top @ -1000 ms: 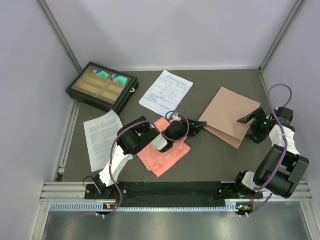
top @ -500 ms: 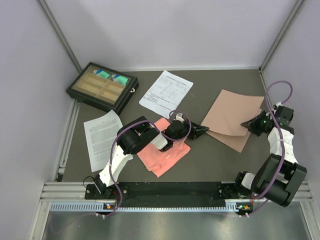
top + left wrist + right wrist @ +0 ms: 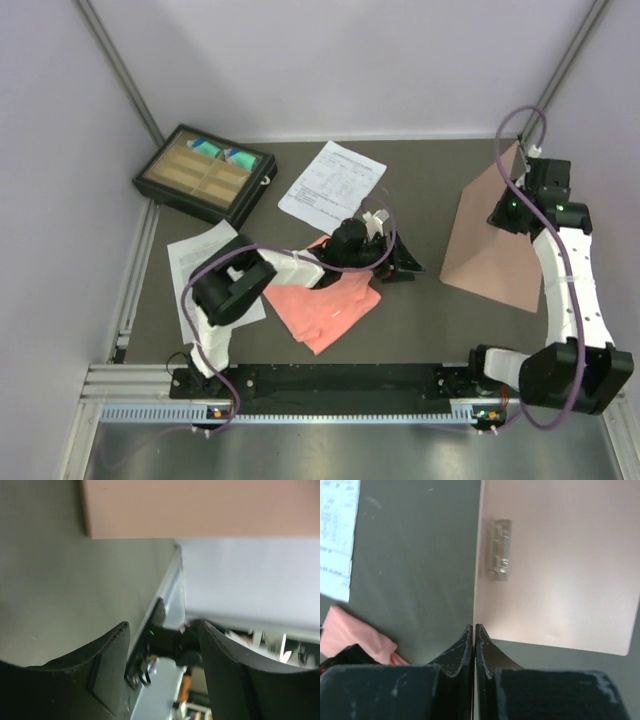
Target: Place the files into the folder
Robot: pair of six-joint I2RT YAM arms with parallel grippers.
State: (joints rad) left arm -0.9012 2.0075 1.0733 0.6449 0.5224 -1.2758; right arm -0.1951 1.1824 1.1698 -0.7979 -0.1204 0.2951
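A: Since a second ago, the folder (image 3: 490, 245) cover has swung up off the worktop (image 3: 430, 320). The right fingers (image 3: 460, 650) are clamped on its edge.
B: The left fingers (image 3: 100, 680)?
A: Apart and empty beside the pink cloth (image 3: 325, 305), with bare worktop between them and the folder. The table sheet (image 3: 332, 186) lies at the back, and the text sheet (image 3: 190, 258) by the left edge.

Tan-pink card folder (image 3: 490, 240) open at right, both papers outside it.
White paper sheet with table-like print (image 3: 333, 185) lies flat, skewed, back centre; white paper sheet of dense text (image 3: 190, 262) flat at left, partly hidden; folder cover stands steeply raised, metal clip (image 3: 498, 550) on flat base.
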